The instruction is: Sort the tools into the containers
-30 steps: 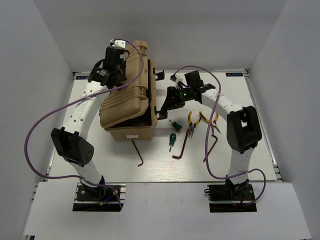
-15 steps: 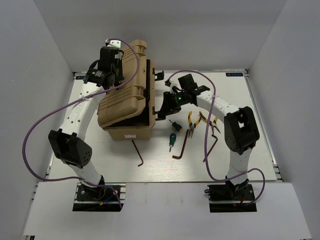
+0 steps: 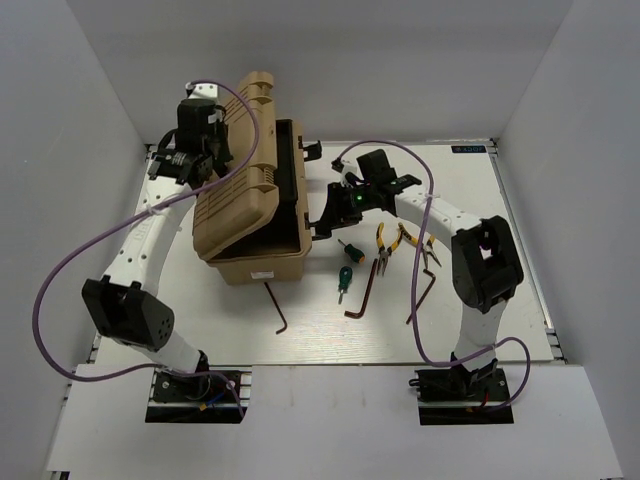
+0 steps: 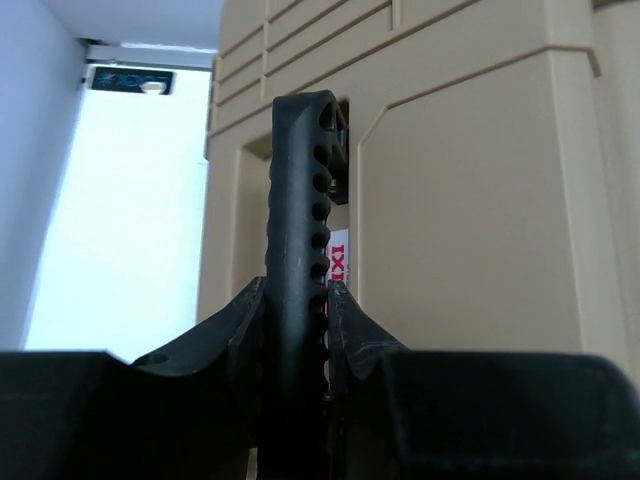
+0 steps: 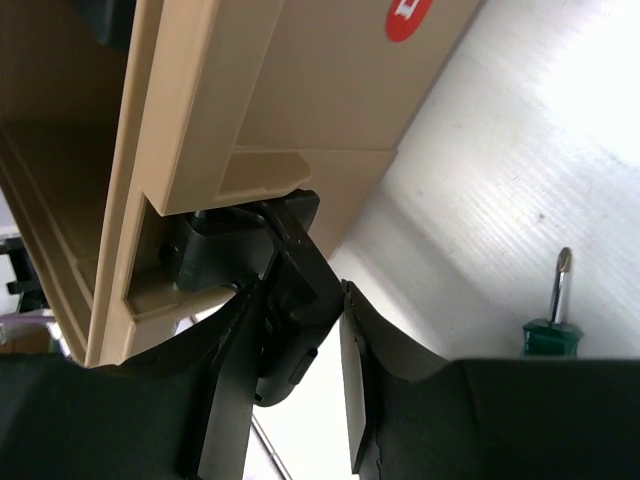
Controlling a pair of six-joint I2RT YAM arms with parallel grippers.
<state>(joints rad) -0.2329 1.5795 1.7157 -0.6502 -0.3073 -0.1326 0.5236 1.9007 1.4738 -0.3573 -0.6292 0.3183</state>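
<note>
left claw (image 4: pixel 297 300): clenched on the black handle (image 4: pixel 300 180) atop the lid (image 3: pixel 235 190). Fingers press both sides, no gap.
why: my read is it hauls the lid up by the handle so the toolbox (image 3: pixel 262 262) can take tools.
lid: raised and tilted to the left, hinged along the far-left side, mouth open on the right.
right claw (image 5: pixel 300 300): grasping the black side latch (image 5: pixel 285 250) on the box's right wall. Fingers sit tight on either face.
why: likely pins the base down so it doesn't lift or slide with the lid.
toolbox: left-centre of the surface (image 3: pixel 480 200), between the arms.
tools: all out on the surface, none in the box that I can see. Screwdrivers (image 3: pixel 343 279) just right of the box, pliers (image 3: pixel 384 240) beyond them, hex keys (image 3: pixel 362 290) nearer the bases, one apart below the box front.
progress: opening step, sorting not yet begun.
hidden: box interior is a dark slot under the lid from above, so tray and contents can't be told.
left wrist view: all lid and handle, nothing else but a strip of surface.
right wrist view: one screwdriver, its handle cut off by the claw body.
unclear: whether the pliers are one pair or two, too small from above.
</note>
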